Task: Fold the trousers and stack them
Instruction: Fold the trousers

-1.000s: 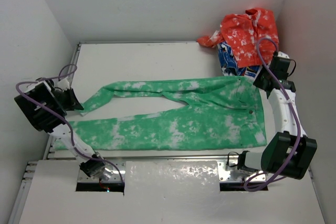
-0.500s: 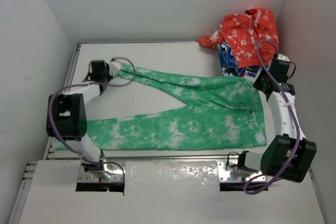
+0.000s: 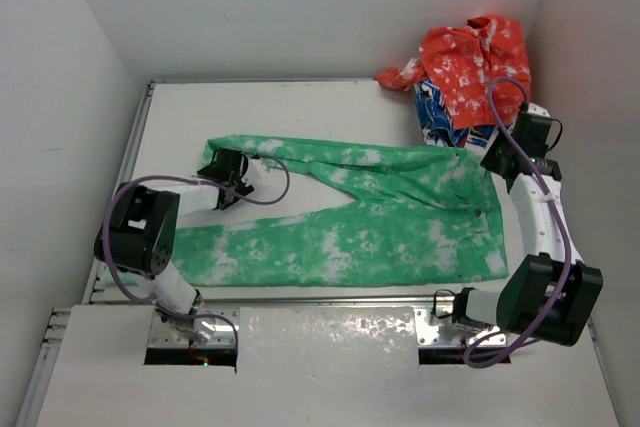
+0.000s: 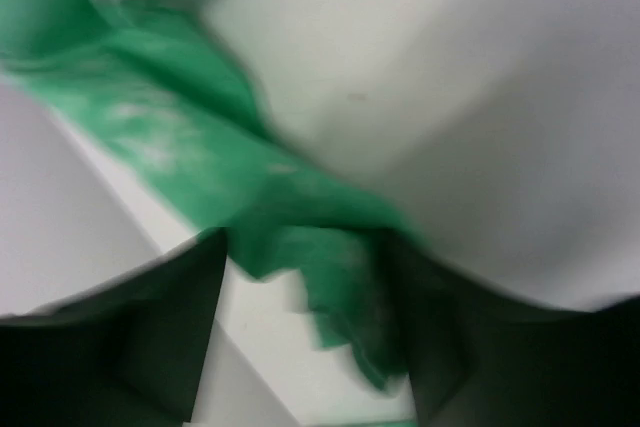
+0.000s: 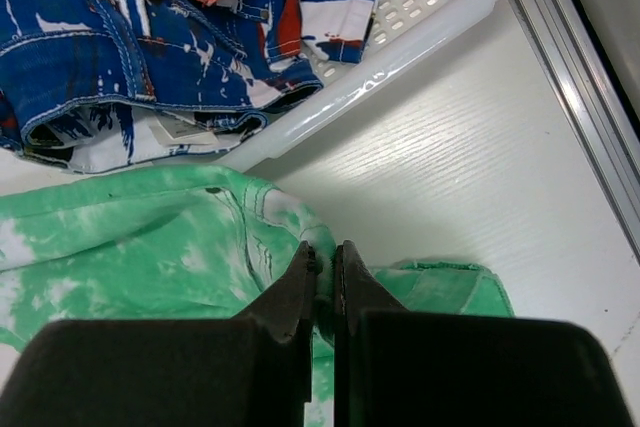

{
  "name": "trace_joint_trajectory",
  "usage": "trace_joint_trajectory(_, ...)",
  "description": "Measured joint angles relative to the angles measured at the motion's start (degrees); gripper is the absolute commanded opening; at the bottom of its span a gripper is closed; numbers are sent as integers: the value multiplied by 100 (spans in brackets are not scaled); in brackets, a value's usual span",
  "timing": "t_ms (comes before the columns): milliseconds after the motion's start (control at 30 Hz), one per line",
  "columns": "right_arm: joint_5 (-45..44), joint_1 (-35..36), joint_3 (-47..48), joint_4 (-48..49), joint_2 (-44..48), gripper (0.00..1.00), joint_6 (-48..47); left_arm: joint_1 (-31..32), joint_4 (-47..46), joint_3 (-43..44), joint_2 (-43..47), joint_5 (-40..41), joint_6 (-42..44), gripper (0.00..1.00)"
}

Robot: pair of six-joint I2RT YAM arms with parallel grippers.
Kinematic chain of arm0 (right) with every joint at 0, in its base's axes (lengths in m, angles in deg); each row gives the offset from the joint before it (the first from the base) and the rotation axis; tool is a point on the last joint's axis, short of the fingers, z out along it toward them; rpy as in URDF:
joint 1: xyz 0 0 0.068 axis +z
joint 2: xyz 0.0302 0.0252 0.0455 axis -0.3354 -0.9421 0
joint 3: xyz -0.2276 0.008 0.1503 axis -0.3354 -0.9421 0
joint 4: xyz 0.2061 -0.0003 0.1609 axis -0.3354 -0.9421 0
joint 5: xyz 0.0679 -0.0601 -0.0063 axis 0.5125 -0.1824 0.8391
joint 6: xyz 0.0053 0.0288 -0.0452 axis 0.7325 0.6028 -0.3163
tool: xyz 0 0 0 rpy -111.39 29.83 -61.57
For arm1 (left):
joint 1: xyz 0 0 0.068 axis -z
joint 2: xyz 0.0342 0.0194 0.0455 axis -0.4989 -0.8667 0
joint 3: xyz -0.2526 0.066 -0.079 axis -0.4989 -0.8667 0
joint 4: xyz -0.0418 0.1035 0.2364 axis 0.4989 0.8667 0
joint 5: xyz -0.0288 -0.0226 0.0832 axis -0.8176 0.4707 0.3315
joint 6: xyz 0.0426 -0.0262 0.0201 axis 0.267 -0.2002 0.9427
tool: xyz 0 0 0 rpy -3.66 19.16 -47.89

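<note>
The bright green, white-blotched trousers [image 3: 380, 217] lie spread across the table, waistband at the right and both legs running left. My left gripper [image 3: 238, 169] sits over the cuff end of the far leg. The left wrist view is blurred. It shows my left gripper [image 4: 305, 267] with its jaws apart and a loose fold of the green trousers [image 4: 170, 117] hanging in the gap. My right gripper [image 3: 494, 161] is at the waistband's far corner. In the right wrist view the right gripper [image 5: 325, 252] is shut on a pinch of the trousers [image 5: 130, 247].
A white basket [image 5: 430, 37] stands at the back right, just beyond the waistband. It holds blue patterned clothes [image 5: 120, 37] with an orange blotched garment [image 3: 465, 62] heaped on top. Walls close in the table [image 3: 300, 112] on the left, back and right.
My left arm carried the far leg's cuff from the left edge back and to the right, then brought it toward the front. Its jaws have parted. The right arm held still.
</note>
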Motion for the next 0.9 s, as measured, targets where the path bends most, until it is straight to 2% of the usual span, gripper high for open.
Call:
trace_joint_trajectory(100, 28, 0, 0, 37, 4, 0, -2, 46, 352, 203, 168, -264, -162, 74)
trace_joint_trajectory(133, 42, 0, 0, 50, 9, 0, -4, 55, 540, 251, 192, -396, -205, 81)
trace_joint_trajectory(167, 57, 0, 0, 52, 15, 0, -4, 63, 702, 299, 216, -483, -225, 99)
trace_joint_trajectory(367, 98, 0, -103, 190, 162, 0, 0, 140, 2162, 767, 435, -1362, -481, 100)
trace_joint_trajectory(600, 221, 0, -350, 468, 247, 0, -2, 339, 3757, 1613, 990, -2328, -376, 100)
trace_joint_trajectory(833, 278, -2, -374, 634, 160, 0, -17, 466, 4575, 2332, 1637, -2997, -190, 100)
trace_joint_trajectory(900, 302, -2, -363, 656, 90, 0, -20, 249, 4666, 2441, 1788, -3165, -337, 100)
